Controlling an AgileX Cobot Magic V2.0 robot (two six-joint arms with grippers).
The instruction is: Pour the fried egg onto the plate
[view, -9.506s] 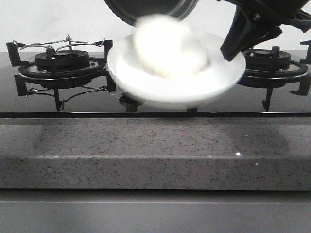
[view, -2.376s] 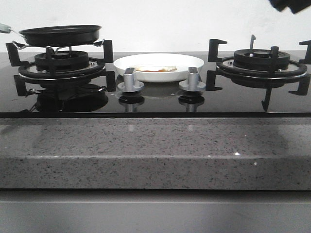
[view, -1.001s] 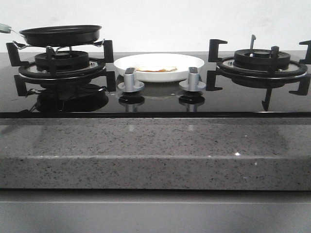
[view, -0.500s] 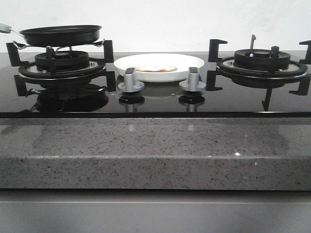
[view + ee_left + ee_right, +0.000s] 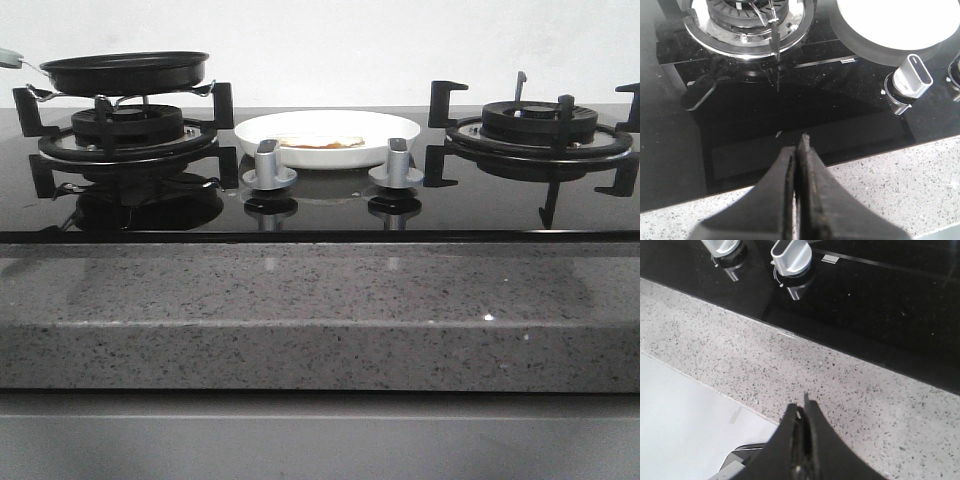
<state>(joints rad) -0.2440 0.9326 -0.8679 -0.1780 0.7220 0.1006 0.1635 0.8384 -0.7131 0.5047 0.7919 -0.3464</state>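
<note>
So the fried egg (image 5: 320, 141) is seen lying flat inside the plate (image 5: 400, 131), only a thin cream strip with an orange-brown bit visible over the rim from the front. The plate is parked on the black glass hob (image 5: 480, 205), between the two burners and just behind the pair of silver knobs (image 5: 269, 164). The small black frying pan (image 5: 125, 72) is set on the left burner grate (image 5: 125, 135), level, with its pale handle end poking off past the frame's left edge. The right burner (image 5: 540, 125) is left bare. A speckled grey stone counter edge (image 5: 320, 310) is shown in front of the hob.

No arm is caught in the front view. From the left wrist camera, the left gripper (image 5: 799, 145) is found with its fingertips pressed together, nothing pinched, held over the glass near the counter's front edge, with the plate's white rim (image 5: 880, 42) and one knob (image 5: 912, 77) just beyond. The right gripper (image 5: 801, 412) is likewise squeezed closed and empty, hung over the granite strip, with two knobs (image 5: 790, 257) seen further off.
</note>
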